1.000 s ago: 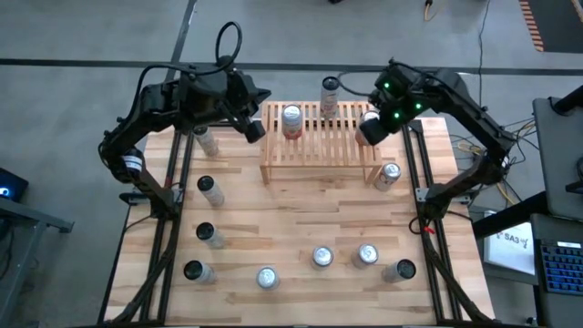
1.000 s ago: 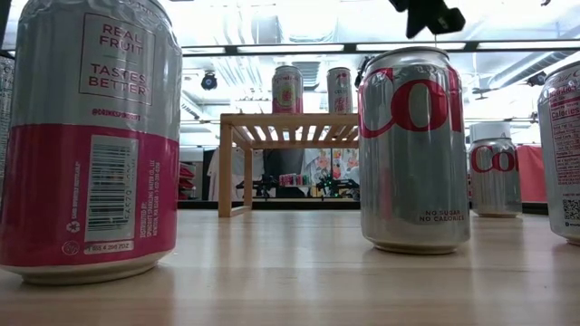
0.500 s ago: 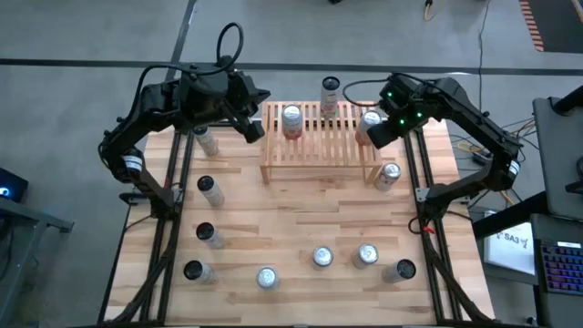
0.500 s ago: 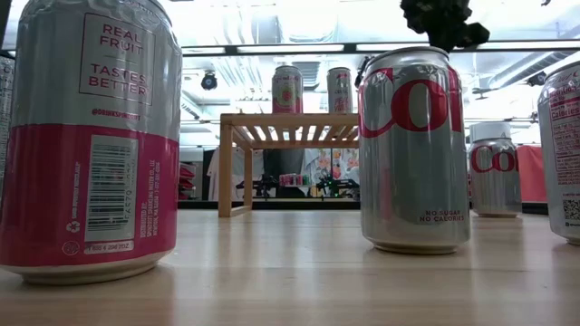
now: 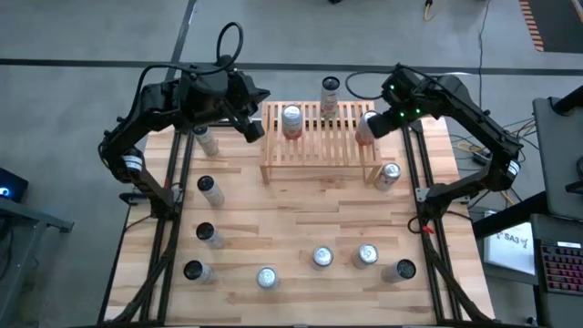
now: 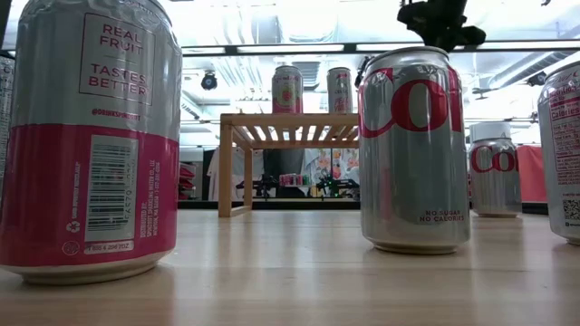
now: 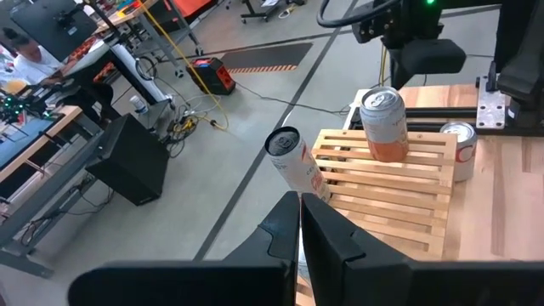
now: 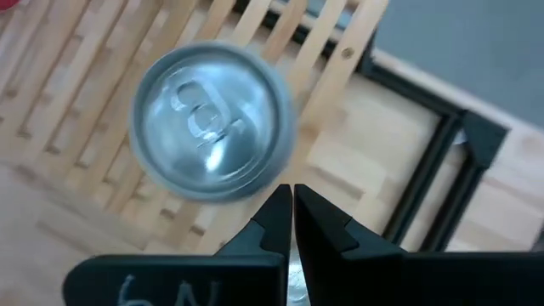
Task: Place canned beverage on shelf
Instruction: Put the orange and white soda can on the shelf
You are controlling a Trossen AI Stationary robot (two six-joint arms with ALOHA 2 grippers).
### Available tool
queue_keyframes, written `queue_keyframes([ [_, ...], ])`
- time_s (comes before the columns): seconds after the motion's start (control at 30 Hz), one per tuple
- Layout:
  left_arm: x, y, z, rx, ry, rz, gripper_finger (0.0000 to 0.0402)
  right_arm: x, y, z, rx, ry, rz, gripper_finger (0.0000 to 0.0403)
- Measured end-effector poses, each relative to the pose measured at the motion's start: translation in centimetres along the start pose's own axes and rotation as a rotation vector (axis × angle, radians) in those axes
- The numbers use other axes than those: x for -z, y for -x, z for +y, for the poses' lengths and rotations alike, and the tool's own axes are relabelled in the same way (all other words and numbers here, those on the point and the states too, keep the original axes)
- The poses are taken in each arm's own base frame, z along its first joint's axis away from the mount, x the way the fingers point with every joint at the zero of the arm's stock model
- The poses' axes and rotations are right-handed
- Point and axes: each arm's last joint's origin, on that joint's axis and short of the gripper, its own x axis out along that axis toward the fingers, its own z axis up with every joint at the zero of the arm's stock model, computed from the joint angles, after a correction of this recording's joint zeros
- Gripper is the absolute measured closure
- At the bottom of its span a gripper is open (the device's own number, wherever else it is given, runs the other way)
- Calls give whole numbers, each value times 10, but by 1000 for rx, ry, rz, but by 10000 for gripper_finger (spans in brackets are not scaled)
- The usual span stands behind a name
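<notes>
We see a can (image 5: 365, 126) standing upright at the right end of the shelf (image 5: 321, 148), our right gripper (image 8: 292, 206) pressed together just above it, and our left gripper (image 7: 300, 223), also pressed together, beside the shelf's left end.

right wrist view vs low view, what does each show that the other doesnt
Only the right wrist view shows the shut right gripper just above a can top with its pull tab, standing on the shelf slats. Only the low view shows the pink-labelled can and the silver cola can up close on the tabletop, plus two cans upright on the shelf. Both show the light wooden shelf.
</notes>
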Motion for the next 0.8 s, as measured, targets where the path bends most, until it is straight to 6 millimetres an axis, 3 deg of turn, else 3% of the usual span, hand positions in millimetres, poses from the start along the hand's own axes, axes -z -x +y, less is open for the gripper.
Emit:
queue_keyframes([
  [0.17, 0, 0, 0, 0, 0, 0, 402, -1, 0, 0, 7, 21, -10, 394],
  [0.37, 0, 0, 0, 0, 6, 0, 402, 5, 0, 2, -109, -3, 89, 394],
  [0.8, 0, 0, 1, -3, 6, 0, 402, -7, -1, 1, -91, 14, -32, 394],
])
